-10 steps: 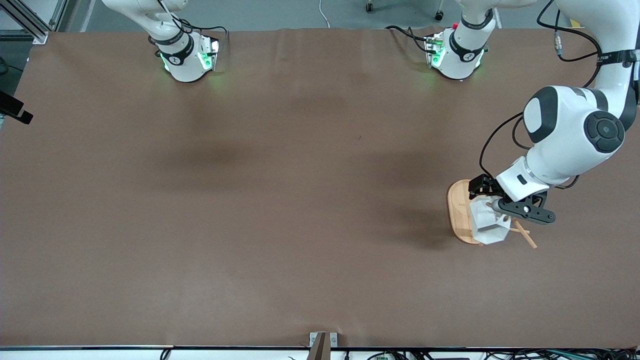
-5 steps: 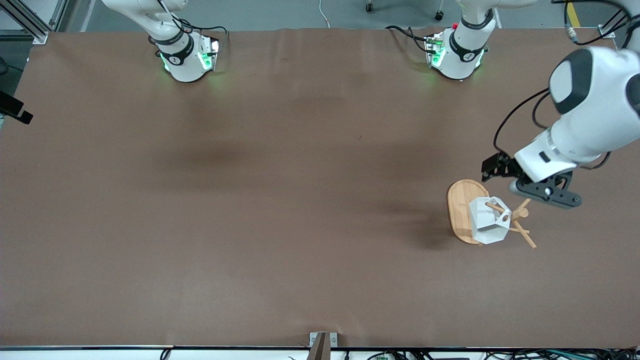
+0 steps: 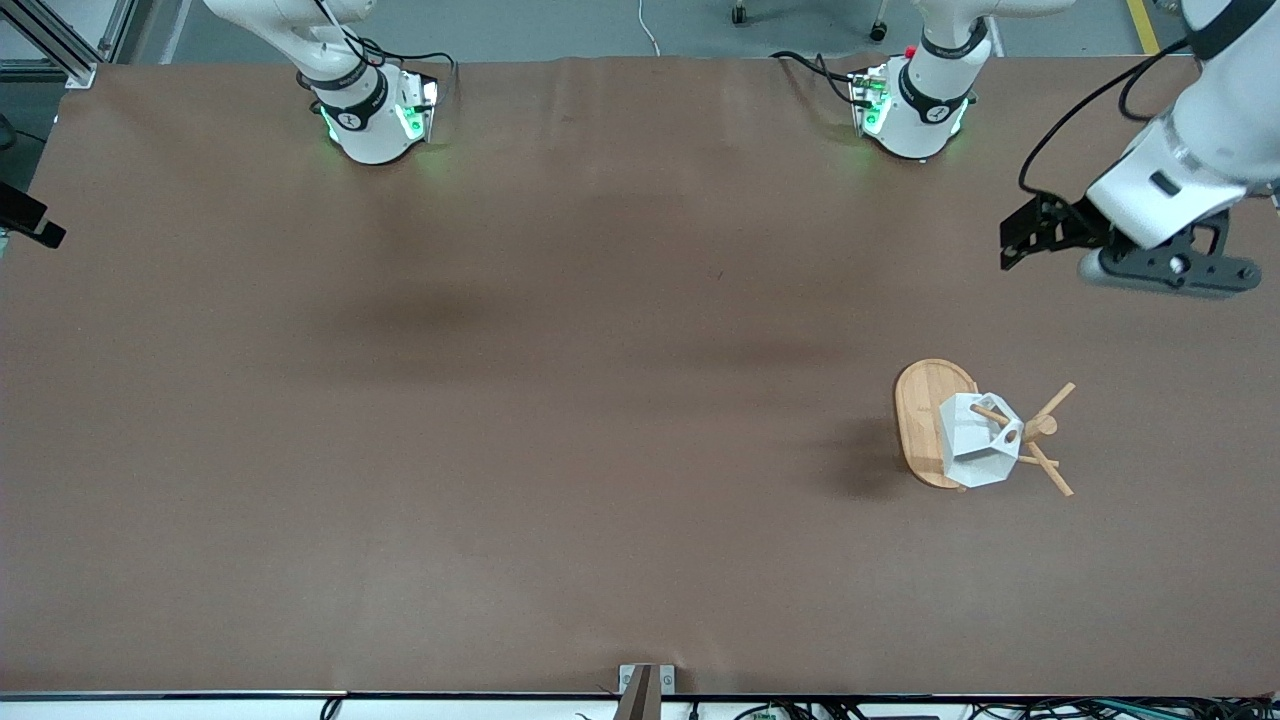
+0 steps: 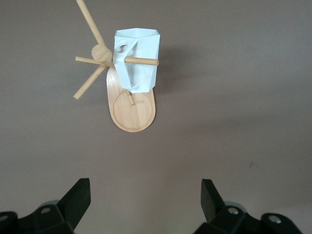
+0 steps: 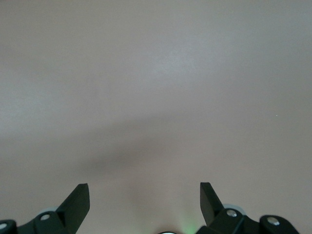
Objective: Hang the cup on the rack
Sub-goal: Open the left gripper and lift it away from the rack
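The white faceted cup point(image 3: 972, 447) hangs by its handle hole on a peg of the bamboo rack point(image 3: 918, 415), which stands toward the left arm's end of the table. The left wrist view shows the cup point(image 4: 139, 61) on the peg above the rack's oval base point(image 4: 132, 114). My left gripper point(image 3: 1022, 242) is open and empty, up in the air over bare table, apart from the rack; its jaws point(image 4: 145, 197) stand wide. My right gripper point(image 5: 145, 197) is open and empty over bare table; it is out of the front view.
The brown table point(image 3: 560, 400) carries only the rack and cup. Both arm bases point(image 3: 370, 110) point(image 3: 915, 105) stand along the table's edge farthest from the front camera. A small bracket point(image 3: 645, 685) sits at the nearest edge.
My left gripper let go of the cup, which stays on the peg, then rose and drew away from the rack toward its base. The right arm has not moved.
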You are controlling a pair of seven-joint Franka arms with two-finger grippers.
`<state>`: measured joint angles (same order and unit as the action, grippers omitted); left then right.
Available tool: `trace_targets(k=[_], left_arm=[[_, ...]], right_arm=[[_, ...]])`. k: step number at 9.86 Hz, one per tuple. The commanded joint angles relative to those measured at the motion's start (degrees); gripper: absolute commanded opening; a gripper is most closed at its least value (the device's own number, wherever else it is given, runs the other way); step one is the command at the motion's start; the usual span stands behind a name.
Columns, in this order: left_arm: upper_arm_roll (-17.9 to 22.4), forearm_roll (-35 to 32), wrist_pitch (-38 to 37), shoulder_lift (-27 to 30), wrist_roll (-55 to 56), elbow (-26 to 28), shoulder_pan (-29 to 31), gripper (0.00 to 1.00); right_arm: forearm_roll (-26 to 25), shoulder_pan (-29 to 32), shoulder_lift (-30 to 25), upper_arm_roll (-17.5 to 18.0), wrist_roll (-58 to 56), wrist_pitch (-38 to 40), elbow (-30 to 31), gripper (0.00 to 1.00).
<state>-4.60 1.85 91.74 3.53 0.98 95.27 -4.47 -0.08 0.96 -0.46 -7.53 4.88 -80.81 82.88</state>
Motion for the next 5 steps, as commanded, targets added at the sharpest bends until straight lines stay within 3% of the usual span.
trace_targets(k=[1,5], left_arm=[[0.29,-2.63,-1.12,1.65,-0.02,2.29,0.60,1.00],[0.38,-3.18,-1.21,2.10,-2.74,1.94,1.91,1.00]], right_arm=[[-0.88,-0.34,-0.33,-0.30,-0.66,0.48,-0.09,1.00],[-0.88,-0.34,-0.33,-0.30,-0.66,0.48,-0.09,1.00]])
